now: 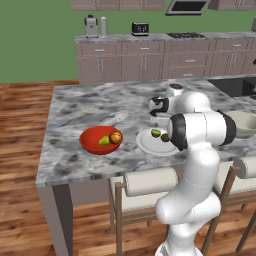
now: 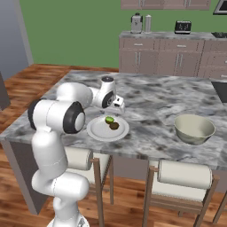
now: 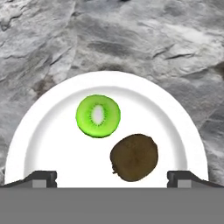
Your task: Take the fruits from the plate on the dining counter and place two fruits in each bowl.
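Fruits (image 3: 98,116): two on plate (image 3: 48,131)

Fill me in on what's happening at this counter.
A white robot arm is sorting fruit from the plate into two bowls on the marbled dining counter. The red bowl already holds the orange and the pear. The kiwi half and whole kiwi lie side by side on the plate, and the beige bowl looks empty. The hand hovers open above the plate, holding nothing.
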Controlling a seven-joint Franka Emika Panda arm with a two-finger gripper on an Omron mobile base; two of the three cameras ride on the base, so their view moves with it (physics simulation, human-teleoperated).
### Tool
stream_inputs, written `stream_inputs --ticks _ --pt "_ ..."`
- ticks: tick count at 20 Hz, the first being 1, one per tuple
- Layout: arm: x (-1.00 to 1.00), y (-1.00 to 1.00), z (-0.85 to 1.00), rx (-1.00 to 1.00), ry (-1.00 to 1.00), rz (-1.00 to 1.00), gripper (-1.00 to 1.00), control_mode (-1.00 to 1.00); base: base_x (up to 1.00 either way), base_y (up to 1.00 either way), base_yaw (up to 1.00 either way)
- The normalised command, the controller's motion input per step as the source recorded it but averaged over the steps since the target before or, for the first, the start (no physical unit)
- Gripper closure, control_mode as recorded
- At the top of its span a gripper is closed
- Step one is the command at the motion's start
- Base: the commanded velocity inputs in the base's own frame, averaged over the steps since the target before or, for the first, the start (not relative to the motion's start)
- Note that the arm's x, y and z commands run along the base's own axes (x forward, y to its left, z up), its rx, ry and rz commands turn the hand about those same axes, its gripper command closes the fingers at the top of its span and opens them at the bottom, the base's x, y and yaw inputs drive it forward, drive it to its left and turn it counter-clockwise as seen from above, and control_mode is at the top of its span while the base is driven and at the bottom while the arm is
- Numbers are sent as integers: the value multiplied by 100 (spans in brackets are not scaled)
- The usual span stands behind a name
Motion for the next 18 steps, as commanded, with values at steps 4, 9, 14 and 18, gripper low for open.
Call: stream_inputs --ticks 4,9,14,18 --pt "35 0 -34 0 0 0 -100 -100 0 0 0" --pt "24 8 -26 0 2 0 -100 -100 0 0 0" --pt "15 8 -20 0 4 0 -100 -100 0 0 0" --pt "17 4 -21 0 3 0 -100 -100 0 0 0"
